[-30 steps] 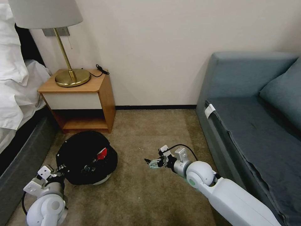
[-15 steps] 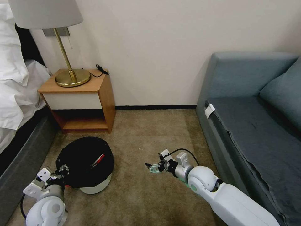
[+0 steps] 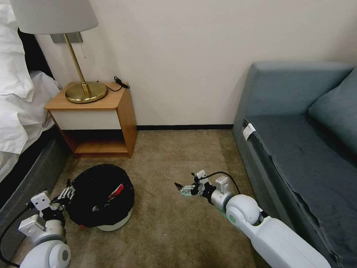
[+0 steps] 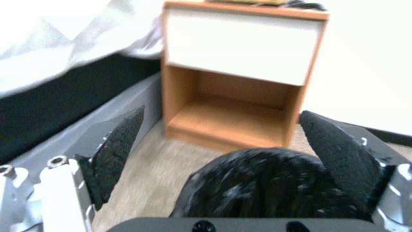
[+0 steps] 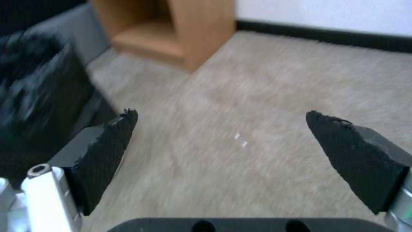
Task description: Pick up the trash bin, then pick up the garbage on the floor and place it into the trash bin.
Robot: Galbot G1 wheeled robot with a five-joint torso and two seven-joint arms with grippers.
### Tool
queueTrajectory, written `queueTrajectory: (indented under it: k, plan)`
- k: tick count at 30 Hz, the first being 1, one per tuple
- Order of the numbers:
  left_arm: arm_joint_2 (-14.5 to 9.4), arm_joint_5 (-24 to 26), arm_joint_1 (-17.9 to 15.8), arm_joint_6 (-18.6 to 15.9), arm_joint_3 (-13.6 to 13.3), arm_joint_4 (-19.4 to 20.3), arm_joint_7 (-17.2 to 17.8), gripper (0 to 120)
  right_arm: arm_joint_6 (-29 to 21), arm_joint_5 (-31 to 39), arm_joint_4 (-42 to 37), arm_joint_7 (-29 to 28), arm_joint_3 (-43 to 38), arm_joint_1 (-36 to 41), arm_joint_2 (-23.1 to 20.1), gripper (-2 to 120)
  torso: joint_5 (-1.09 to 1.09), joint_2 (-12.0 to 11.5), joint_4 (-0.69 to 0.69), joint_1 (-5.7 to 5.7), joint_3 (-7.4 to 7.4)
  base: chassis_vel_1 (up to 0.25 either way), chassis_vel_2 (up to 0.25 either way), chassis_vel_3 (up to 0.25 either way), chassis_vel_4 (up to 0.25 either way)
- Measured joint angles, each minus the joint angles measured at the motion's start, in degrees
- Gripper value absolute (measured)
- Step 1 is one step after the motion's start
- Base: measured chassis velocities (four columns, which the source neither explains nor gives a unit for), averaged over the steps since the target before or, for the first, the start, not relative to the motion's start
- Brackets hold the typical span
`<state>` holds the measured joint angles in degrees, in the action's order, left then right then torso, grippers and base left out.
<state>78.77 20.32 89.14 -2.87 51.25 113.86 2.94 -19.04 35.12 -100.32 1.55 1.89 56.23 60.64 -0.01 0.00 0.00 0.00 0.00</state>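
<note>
The trash bin point(image 3: 111, 222), white with a crinkled black bag point(image 4: 266, 183) over its rim, stands upright on the carpet in front of the nightstand. A red-and-white piece of garbage point(image 3: 116, 190) lies inside it. My left gripper point(image 3: 66, 194) is open just off the bin's left rim. In the left wrist view the bag bulges up between the spread fingers point(image 4: 116, 151), and I cannot tell whether they touch it. My right gripper point(image 3: 181, 187) hovers low over bare carpet to the right of the bin, open, with nothing between its fingers point(image 5: 107, 151).
A wooden nightstand point(image 3: 96, 123) with a brass lamp point(image 3: 83, 91) stands behind the bin. The bed point(image 3: 22, 160) runs along the left and a blue-grey sofa point(image 3: 297, 149) along the right. Tiny white crumbs point(image 3: 164, 176) dot the carpet between the grippers.
The bin, tilted and raised at my left gripper a second ago, now stands upright on the carpet. The left gripper has opened and risen. The right gripper shifted slightly farther away.
</note>
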Motion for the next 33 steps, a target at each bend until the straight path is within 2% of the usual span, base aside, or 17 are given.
queueTrajectory:
  k: [3, 4, 5, 6, 7, 9, 14, 21, 25, 33]
  plan:
    - [-1.89, -2.33, 0.12, 1.97, -1.11, 0.47, -4.00, 99, 1.07, -0.72, 0.97, -0.83, -3.74, 1.64, 4.37, 100, 0.00, 0.00, 0.00, 0.00, 0.00, 0.000, 0.000, 0.000, 0.000]
    - [-1.89, -2.33, 0.12, 1.97, -1.11, 0.47, -4.00, 99, 1.07, -0.72, 0.97, -0.83, -3.74, 1.64, 4.37, 100, 0.00, 0.00, 0.00, 0.00, 0.00, 0.000, 0.000, 0.000, 0.000]
    - [-2.33, -3.52, -0.12, 2.35, -1.56, 0.48, -5.23, 99, 1.32, -1.08, 1.49, -1.32, -5.14, 2.38, 6.87, 100, 0.01, 0.00, 0.00, 0.00, 0.00, 0.000, 0.000, 0.000, 0.000]
    - [-2.68, -4.42, -0.43, 2.25, -1.99, 0.49, -5.85, 99, 1.65, -1.63, 2.04, -1.73, -6.12, 2.86, 8.62, 100, 0.01, 0.00, 0.00, 0.00, 0.00, 0.000, 0.000, 0.000, 0.000]
    - [-2.68, -4.42, -0.43, 2.25, -1.99, 0.49, -5.85, 99, 1.65, -1.63, 2.04, -1.73, -6.12, 2.86, 8.62, 100, 0.01, 0.00, 0.00, 0.00, 0.00, 0.000, 0.000, 0.000, 0.000]
    - [-3.17, -5.64, -0.88, 0.54, -3.05, 0.67, -6.41, 100, 2.82, -3.16, 3.46, -2.33, -7.80, 4.05, 11.66, 100, 0.01, 0.00, 0.00, 0.00, 0.00, 0.000, 0.000, 0.000, 0.000]
    - [-3.64, -8.11, -0.96, 0.04, -3.94, 0.75, -8.18, 100, 4.56, -4.55, 4.66, -2.37, -9.36, 5.18, 13.64, 100, 0.00, 0.00, 0.00, 0.00, 0.00, 0.000, 0.000, 0.000, 0.000]
    - [-4.32, -9.86, -0.13, 3.23, -4.73, 1.21, -12.07, 100, 8.27, -6.51, 7.00, -1.44, -12.11, 6.15, 15.54, 100, 0.01, 0.00, 0.00, 0.00, 0.00, 0.000, 0.000, 0.000, 0.000]
    - [-4.32, -10.11, -0.35, 3.38, -4.89, 1.74, -14.13, 100, 9.18, -6.92, 8.43, -1.38, -13.17, 5.82, 16.80, 100, 0.01, 0.00, 0.00, 0.00, 0.00, 0.000, 0.000, 0.000, 0.000]
    - [-4.12, -10.06, -0.60, 2.43, -5.32, 2.08, -14.80, 100, 9.81, -7.18, 9.88, -1.39, -13.98, 5.51, 17.90, 100, 0.01, 0.00, 0.00, 0.00, 0.00, 0.000, 0.000, 0.000, 0.000]
